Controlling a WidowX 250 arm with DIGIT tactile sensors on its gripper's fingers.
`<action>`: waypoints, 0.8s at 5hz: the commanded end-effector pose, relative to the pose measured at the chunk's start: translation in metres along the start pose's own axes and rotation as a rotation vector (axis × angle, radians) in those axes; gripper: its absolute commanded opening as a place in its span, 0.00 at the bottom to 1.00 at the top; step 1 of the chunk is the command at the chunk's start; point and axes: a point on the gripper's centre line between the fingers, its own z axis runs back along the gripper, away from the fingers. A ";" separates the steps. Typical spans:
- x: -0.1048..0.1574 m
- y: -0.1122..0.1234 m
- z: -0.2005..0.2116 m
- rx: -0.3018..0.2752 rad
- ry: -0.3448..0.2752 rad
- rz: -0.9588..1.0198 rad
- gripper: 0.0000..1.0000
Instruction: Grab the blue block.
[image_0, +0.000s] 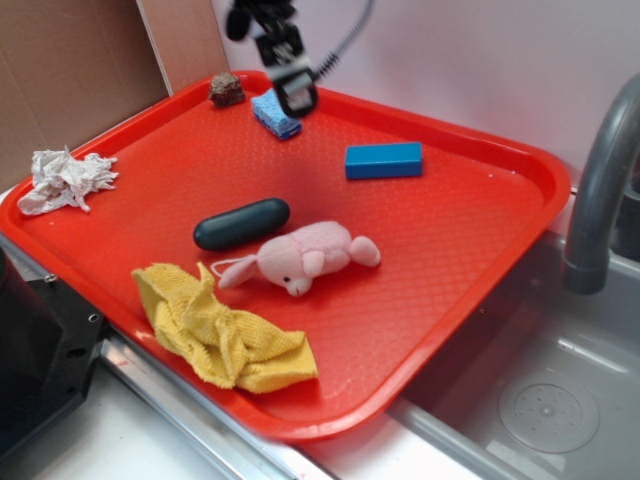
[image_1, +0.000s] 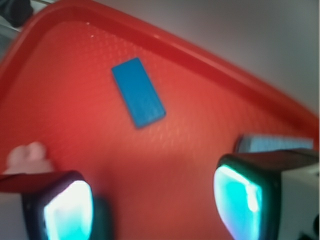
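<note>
A: What's the biggest thing here?
B: The red tray (image_0: 480, 210), filling the frame's middle.
A: And on it?
B: A yellow cloth (image_0: 225, 330) lower left, a pink plush (image_0: 305, 255) at center, and the blue block (image_0: 384, 160) lying flat, upper right of center.
A: The gripper (image_0: 293, 92)?
B: Top center, fingers (image_1: 67, 210) spread apart, holding nothing, over a sponge (image_0: 276, 115).

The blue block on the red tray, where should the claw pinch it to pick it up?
Pinch the blue block across its two long sides, near the middle, coming straight down from above. It lies flat on the tray with bare space all round, and its narrow width looks easy to span. The claw is open, so it probably only needs moving over to the block and turning to line up.
</note>
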 end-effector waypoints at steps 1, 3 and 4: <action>0.032 -0.008 -0.038 0.099 -0.004 -0.083 1.00; 0.044 -0.021 -0.070 -0.024 0.079 -0.160 1.00; 0.041 -0.023 -0.073 -0.001 0.104 -0.158 0.00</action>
